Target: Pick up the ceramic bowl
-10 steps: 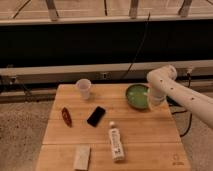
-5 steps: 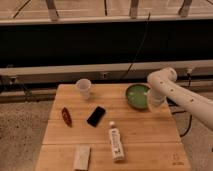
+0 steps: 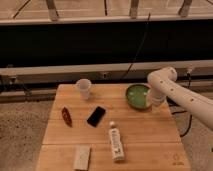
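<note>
The gripper (image 3: 150, 100) sits at the right rim of the round glossy green ceramic bowl (image 3: 136, 96) on the far right of the wooden tabletop (image 3: 145, 132); whether its jaws are spread, I cannot tell.

This looks like a robot test space, not a home. A small wooden table (image 3: 115, 127) stands on a speckled floor (image 3: 22, 135), close to a dark wall panel (image 3: 75, 47) with a pale ledge (image 3: 65, 70) along it and metal frame legs (image 3: 52, 9) above. Black cables (image 3: 140, 45) hang down the wall. On the table lie unrelated things, like a set of samples: a white cup (image 3: 83, 88), a black phone (image 3: 96, 116), a bottle (image 3: 116, 143). The white robot arm (image 3: 182, 97) reaches in from the right; its gripper (image 3: 150, 100) is at the green ceramic bowl (image 3: 136, 96).
</note>
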`<state>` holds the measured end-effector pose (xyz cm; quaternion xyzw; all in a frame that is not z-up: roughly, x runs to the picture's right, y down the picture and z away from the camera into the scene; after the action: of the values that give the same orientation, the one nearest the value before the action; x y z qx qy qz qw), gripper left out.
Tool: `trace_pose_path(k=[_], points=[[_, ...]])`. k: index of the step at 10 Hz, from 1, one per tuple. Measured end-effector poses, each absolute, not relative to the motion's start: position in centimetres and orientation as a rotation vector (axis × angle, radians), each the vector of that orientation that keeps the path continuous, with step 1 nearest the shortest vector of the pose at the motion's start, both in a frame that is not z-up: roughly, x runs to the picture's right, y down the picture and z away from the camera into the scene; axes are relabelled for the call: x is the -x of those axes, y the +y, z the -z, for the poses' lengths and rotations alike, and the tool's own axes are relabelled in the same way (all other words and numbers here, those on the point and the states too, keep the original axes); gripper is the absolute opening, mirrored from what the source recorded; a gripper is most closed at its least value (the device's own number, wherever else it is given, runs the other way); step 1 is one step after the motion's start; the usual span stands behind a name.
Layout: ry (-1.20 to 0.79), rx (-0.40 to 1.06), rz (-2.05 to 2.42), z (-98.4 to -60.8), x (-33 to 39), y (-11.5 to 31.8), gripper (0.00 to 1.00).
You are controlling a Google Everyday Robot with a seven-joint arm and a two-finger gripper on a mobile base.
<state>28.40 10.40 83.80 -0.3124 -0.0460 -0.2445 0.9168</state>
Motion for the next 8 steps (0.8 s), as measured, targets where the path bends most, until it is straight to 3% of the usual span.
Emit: trace_pose_path(k=[2, 3, 6, 8], points=[[-0.101, 0.635, 0.507, -83.9, -28.4, 10.4, 0.79], [-0.098, 0.63, 0.514, -83.9, -28.3, 10.3, 0.74], [-0.097, 0.64, 0.512, -83.3, -28.3, 10.0, 0.44], [-0.099, 0.66, 0.51, -84.3, -28.6, 11.3, 0.34]])
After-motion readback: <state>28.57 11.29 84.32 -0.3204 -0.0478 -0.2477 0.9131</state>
